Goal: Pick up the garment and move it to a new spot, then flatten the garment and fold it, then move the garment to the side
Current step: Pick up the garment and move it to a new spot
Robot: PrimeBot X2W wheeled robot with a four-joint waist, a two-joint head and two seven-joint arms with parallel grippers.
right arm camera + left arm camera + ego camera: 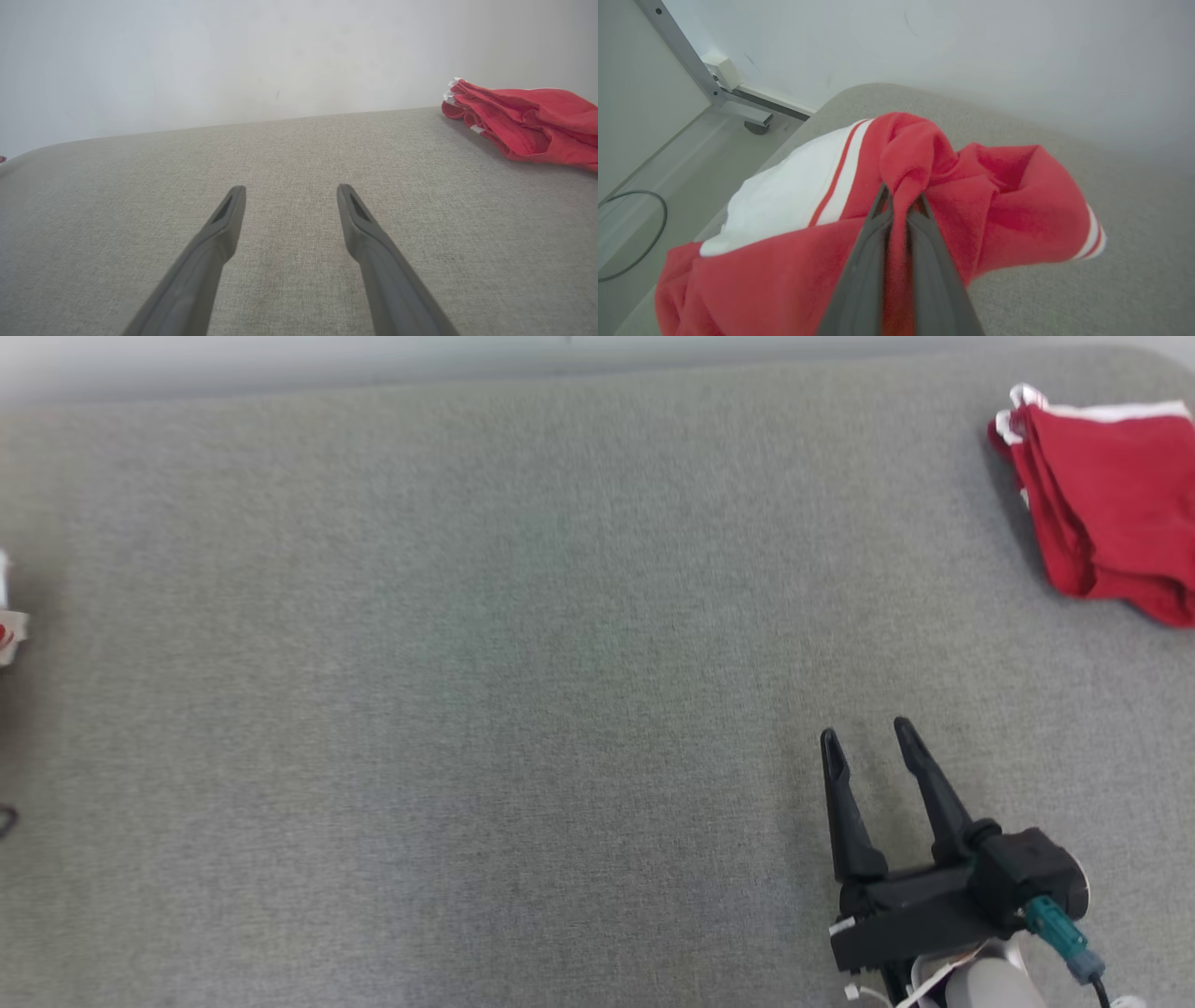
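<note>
Squeezing together, left fingers (859, 270) clamp the partly cropped garment (1008, 210); right fingers (369, 238) stand apart.

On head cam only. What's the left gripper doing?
Observer: In the left wrist view, the left gripper is shut on a bunched fold of the red garment.
Operator: Plain red?
Observer: No. It has a white panel bordered by a red stripe.
Operator: Where is it on the surface?
Observer: At a rounded corner of the grey surface. The floor and a black cable lie just past the edge.
</note>
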